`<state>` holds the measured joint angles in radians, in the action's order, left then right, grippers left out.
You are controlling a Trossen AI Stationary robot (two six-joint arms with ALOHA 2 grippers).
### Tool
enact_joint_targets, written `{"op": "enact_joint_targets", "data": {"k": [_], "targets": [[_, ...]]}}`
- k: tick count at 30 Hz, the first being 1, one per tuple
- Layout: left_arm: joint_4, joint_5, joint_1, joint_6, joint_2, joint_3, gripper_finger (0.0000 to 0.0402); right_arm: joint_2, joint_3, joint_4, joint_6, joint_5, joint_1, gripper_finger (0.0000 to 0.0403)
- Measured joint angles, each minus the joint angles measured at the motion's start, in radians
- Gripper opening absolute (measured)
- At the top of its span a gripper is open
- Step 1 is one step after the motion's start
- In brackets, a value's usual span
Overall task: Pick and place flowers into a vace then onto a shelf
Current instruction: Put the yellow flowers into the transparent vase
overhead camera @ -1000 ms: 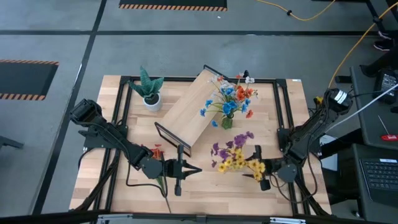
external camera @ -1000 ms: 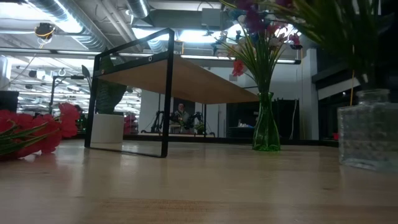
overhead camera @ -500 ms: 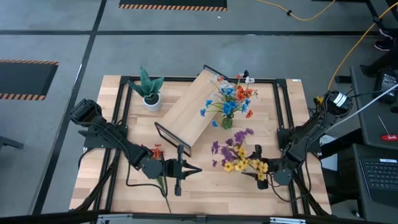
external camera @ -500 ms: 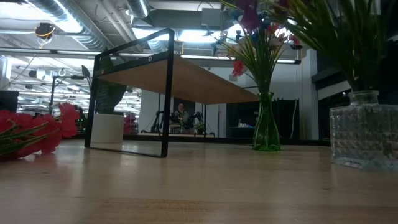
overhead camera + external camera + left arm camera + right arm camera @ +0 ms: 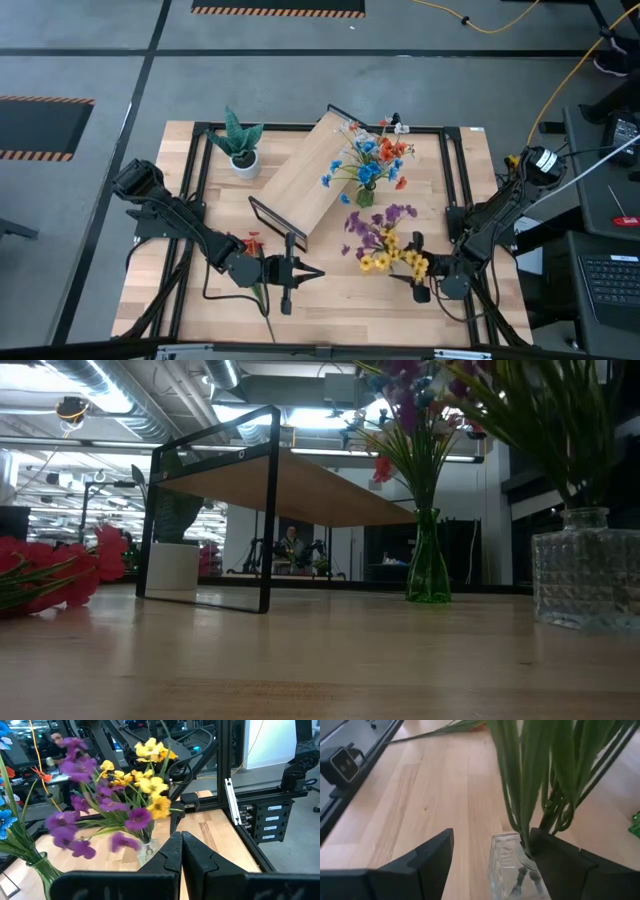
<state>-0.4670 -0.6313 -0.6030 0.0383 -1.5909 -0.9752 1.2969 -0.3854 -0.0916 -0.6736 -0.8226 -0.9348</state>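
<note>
The wooden table (image 5: 330,290) carries everything, and the largest loose thing on it is the shelf (image 5: 312,172), a light board on black legs lying at a slant across the middle, so its top stays reachable from either side. Just beside its far end stands the green vace (image 5: 366,196), upright on the table rather than on the board, already filled with blue, red and orange flowers (image 5: 372,160); its green glass shows clearly in the low view (image 5: 428,570). A spiky plant in a white pot (image 5: 241,148) stands apart at the far left corner, out of the way. Nearer the front, a clear cut-glass bottle (image 5: 512,867) holds a purple and yellow bunch (image 5: 385,240), and the right gripper (image 5: 425,283) has its fingers spread wide on either side of that bottle, one finger close against the glass; whether they bear on it cannot be told. That straddling suits moving the bottle upright so the stems do not spill. The left gripper (image 5: 290,272) sits at the front centre with fingers pressed together, empty, pointing toward the bunch. Beside its arm lies a loose red sprig (image 5: 252,243) on the table, not yet placed in any vessel.
</note>
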Motion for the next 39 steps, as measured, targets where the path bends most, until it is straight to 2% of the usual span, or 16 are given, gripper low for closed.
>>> {"op": "enact_joint_targets", "data": {"k": [18,26,39], "targets": [[0.0,0.0,0.0,0.0,0.0,0.0,0.0001,-0.005,0.0,0.025,0.026,0.02,-0.04,0.0266],[0.0,0.0,0.0,-0.001,0.0,0.0,0.0001,-0.009,-0.002,0.075,0.0,-0.007,-0.085,0.0266],[0.0,-0.001,0.0,0.0,0.0,0.0,0.0001,-0.107,0.004,0.157,-0.01,0.025,-0.089,0.0266]]}}
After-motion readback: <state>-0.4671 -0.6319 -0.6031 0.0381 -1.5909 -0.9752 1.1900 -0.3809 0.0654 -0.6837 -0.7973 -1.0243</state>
